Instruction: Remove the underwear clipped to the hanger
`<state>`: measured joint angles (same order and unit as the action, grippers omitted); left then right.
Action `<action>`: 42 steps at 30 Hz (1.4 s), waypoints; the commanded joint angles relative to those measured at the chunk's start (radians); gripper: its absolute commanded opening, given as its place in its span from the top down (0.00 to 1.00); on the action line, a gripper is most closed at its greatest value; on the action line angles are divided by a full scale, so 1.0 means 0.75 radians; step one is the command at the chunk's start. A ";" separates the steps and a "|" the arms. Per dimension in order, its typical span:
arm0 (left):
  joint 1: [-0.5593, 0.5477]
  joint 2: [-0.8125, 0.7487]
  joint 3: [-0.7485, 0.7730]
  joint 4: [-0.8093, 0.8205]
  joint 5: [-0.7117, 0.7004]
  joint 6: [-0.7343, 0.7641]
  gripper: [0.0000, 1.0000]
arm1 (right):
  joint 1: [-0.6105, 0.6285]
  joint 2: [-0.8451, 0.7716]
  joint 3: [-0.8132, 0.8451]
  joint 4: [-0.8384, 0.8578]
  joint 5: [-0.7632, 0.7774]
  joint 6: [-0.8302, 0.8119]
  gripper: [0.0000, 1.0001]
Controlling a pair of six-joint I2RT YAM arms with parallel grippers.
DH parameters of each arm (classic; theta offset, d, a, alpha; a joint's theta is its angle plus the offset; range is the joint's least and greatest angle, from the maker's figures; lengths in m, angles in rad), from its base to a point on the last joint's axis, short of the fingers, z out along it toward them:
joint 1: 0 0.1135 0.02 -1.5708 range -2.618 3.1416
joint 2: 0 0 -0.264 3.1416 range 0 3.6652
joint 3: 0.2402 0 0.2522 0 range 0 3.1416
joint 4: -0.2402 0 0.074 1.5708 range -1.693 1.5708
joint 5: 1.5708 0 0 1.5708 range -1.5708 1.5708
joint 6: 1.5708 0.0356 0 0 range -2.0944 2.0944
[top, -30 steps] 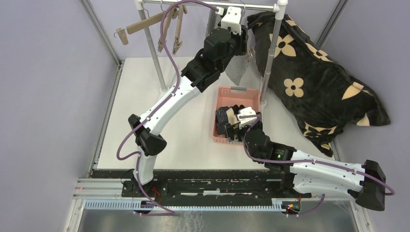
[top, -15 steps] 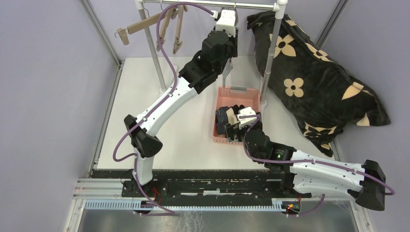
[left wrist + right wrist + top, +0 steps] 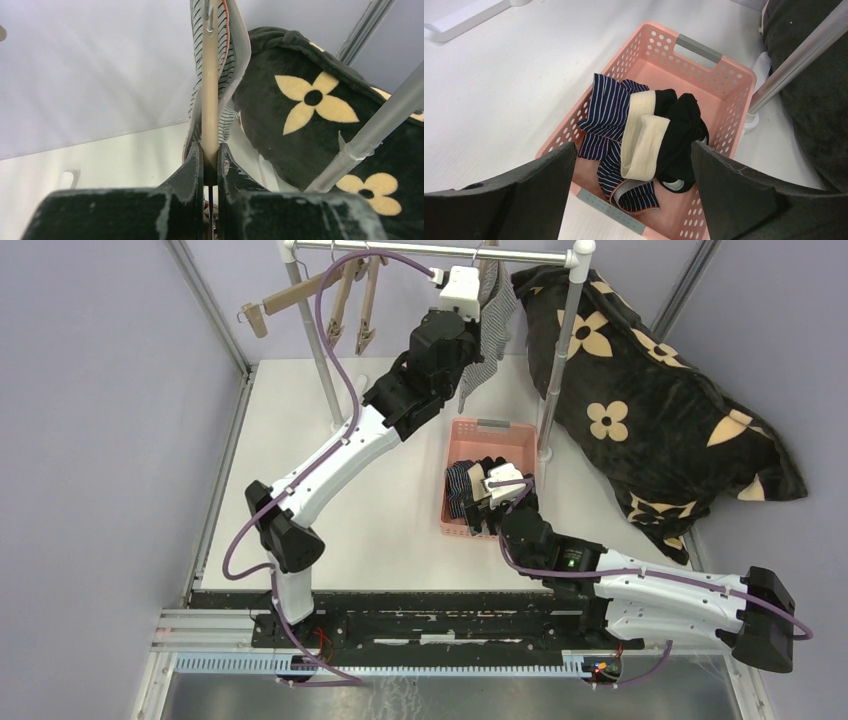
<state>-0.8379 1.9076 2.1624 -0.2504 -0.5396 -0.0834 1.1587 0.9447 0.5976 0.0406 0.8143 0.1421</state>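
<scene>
Our left jaws are pinched shut on the hanger (image 3: 210, 100) up at the rail (image 3: 530, 254), where the striped pair (image 3: 229, 75) hangs clipped, so we should squeeze it fully open before tugging that pair down toward the basket (image 3: 696, 49) under our wide-open right jaws.

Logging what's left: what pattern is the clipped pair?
Grey-and-white striped underwear on the hanger, clearest in left wrist view.

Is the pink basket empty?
No, the pink basket holds the navy striped underwear and the black pair with a beige waistband.
</scene>
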 commanded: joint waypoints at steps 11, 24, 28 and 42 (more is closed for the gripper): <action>0.005 -0.287 -0.059 0.140 -0.041 0.200 0.97 | 0.009 0.057 0.003 0.097 0.019 -0.008 0.07; 0.005 -0.533 -0.423 -0.010 -0.123 0.248 0.97 | 0.009 0.063 0.107 0.074 0.060 -0.076 0.05; 0.005 -0.663 -0.601 -0.076 -0.138 0.248 0.97 | 0.008 0.097 0.160 0.097 0.134 -0.128 0.02; 0.005 -1.210 -0.959 -0.622 0.109 0.172 0.97 | -0.271 0.038 0.350 0.015 -0.366 -0.114 0.00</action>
<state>-0.8371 1.1633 1.4395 -0.6308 -0.5323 0.0589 1.0355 1.0378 0.7940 0.0479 0.7547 0.0364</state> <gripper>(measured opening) 0.093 0.999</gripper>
